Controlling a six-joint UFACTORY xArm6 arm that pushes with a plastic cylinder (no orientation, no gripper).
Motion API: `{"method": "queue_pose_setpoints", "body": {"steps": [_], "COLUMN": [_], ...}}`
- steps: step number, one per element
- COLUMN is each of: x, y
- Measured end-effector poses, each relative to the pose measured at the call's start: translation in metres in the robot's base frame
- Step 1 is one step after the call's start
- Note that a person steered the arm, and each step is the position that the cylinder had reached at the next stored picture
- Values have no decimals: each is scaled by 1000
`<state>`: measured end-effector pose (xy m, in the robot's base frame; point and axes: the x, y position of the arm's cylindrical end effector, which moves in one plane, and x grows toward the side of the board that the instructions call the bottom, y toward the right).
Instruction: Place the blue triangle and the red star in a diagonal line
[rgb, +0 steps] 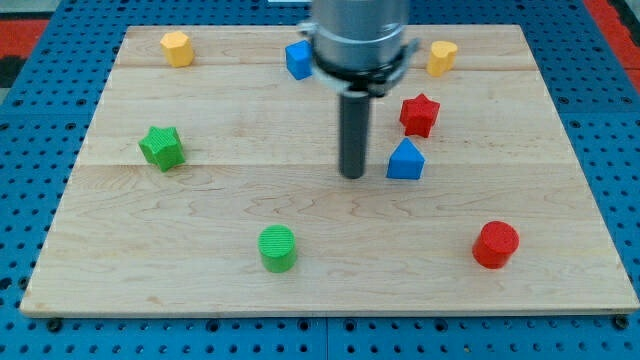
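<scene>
In the only camera view, the pale wooden worktop (200, 290) lies on a blue perforated base, and my tip (352, 176), the lower end of the straight dark rod, stands near the middle of the board. This arm has no jaws at all, so there is nothing open or closed to report; the rod only pushes. The small blue triangle block (405, 160) sits just beside my tip, on the view's right of it, with a narrow gap that I cannot say is closed or not. The small red star block (419, 114) lies a little higher in the view and slightly more to the right, near the blue triangle but apart from it. As I judge it, the two blocks already stand almost one above the other with only a light slant, so the diagonal line is started but not yet clear; what is left is probably to push the blue triangle or the red star sideways until the slant is plain. The other blocks are well apart from this pair: a blue cube (298, 59) partly behind the arm at the view's top, a yellow hexagon block (177, 47) at the top left, a yellow heart-like block (441, 56) at the top right, a green star (161, 147) at the left, a green cylinder (278, 248) at the bottom and a red cylinder (495, 244) at the bottom right.
</scene>
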<state>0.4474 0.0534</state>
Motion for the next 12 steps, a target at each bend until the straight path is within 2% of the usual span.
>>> {"method": "queue_pose_setpoints", "body": {"steps": [1, 2, 3, 4, 5, 6, 7, 8, 9, 10, 11, 12], "x": [-6, -10, -32, -59, -62, -64, -92, -101, -74, -73, -9, 25], "y": [67, 60, 111, 131, 65, 33, 76, 33, -47, -69, -101, -152]}}
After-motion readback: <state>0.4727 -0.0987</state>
